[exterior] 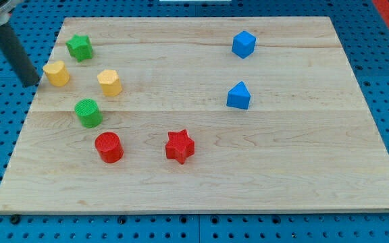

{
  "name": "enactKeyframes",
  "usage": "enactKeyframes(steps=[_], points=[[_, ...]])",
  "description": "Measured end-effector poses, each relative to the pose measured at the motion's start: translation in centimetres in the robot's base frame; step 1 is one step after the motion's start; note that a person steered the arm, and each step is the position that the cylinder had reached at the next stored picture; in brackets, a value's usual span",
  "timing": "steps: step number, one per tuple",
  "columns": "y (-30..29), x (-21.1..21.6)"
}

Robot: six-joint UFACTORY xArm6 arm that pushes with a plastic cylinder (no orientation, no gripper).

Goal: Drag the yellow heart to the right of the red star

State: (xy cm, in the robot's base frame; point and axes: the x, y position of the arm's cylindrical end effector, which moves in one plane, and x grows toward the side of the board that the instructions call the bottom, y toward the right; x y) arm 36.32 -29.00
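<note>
yellow heart (57,73): upper-left part of tabletop, near the view's left edge of the board; resting flat, nothing on it. Which of the 2 yellow blocks is the heart is hard to tell; this one has the notched top.
my tip (31,82): just left of yellow heart, at the board's left edge; looks close to it, contact can't be told. Rod slants up to the view's top-left corner.
pincer: none on this arm, just the dark rod; holds nothing.
red star (179,146): lower middle of tabletop, well apart from yellow heart, down and to the view's right of it. Free on all sides.
other yellow block (109,82): rt of the heart, near it, not touching; shape approx hexagonal.
green star (80,47): above the heart, twd view's top, slightly rt; apart.
green cylinder (88,113): below the 2 yellow blocks, between them and the red cylinder.
red cylinder (109,147): left of red star, same row approx; clear gap between.
blue cube (244,44): upper rt area, far from the rest.
blue block (238,96): below the cube, wedge-like top; exact shape unclear.
tabletop (302,169): pale wood board on blue pegboard.
</note>
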Motion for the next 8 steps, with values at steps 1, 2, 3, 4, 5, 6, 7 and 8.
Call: enactKeyframes(steps=[1, 2, 3, 4, 5, 6, 7, 8], points=[[3.6, -3.2], [12.4, -4.0], [18.1, -4.4], [11.6, -5.4], [8.5, -2.9], [15.3, -2.0], [22.3, 1.6], [26.6, 3.6]])
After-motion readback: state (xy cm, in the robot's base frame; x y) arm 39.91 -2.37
